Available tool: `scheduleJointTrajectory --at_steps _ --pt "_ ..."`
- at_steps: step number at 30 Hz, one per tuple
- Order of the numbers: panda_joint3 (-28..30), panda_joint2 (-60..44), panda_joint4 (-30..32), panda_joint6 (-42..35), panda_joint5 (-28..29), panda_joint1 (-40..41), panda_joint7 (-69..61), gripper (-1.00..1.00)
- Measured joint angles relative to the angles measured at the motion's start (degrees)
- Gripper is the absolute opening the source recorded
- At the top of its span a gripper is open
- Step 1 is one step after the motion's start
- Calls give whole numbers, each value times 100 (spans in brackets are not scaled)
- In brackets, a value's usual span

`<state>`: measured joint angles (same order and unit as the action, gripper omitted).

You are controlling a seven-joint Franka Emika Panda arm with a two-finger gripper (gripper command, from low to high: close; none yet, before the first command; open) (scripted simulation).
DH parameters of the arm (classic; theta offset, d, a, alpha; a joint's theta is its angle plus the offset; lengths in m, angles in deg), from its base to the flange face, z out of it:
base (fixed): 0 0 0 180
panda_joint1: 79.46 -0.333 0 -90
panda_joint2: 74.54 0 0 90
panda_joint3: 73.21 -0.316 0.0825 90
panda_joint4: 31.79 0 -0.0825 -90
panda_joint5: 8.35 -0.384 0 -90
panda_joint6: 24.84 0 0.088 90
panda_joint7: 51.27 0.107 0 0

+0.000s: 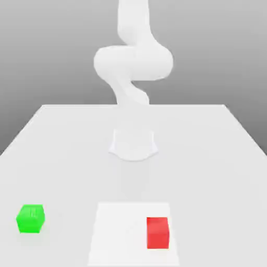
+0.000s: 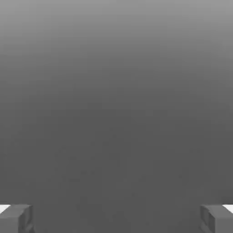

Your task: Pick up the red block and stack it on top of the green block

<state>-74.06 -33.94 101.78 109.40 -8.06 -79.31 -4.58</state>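
Exterior view: red block (image 1: pixel 157 232), green block (image 1: pixel 30 218) well apart, unlabelled; hand (image 2: pixel 116 218) fingers apart.

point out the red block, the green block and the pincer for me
red block (image 1: pixel 157 233), exterior view, middle of its front face
green block (image 1: pixel 30 219), exterior view, middle of its front face
pincer (image 2: pixel 116 218), hand view, midway between its two wide-apart fingertips

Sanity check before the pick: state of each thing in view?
red block: flat on the table, ungrasped, on the exterior view's right.
green block: on the table, nothing stacked on it, apart from red.
gripper: open, fingers wide apart, holding nothing.
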Motion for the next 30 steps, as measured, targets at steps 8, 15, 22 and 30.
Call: scheduleJointTrajectory --at_steps 8,15,22,30 --pt "-261 -1698 580 800 98 37 282 0" --pt "-417 -3153 1077 1483 185 4 526 0" --pt "-490 -4603 1560 2184 171 -134 693 0" --pt "-284 -5822 1461 3150 408 -298 890 -100"
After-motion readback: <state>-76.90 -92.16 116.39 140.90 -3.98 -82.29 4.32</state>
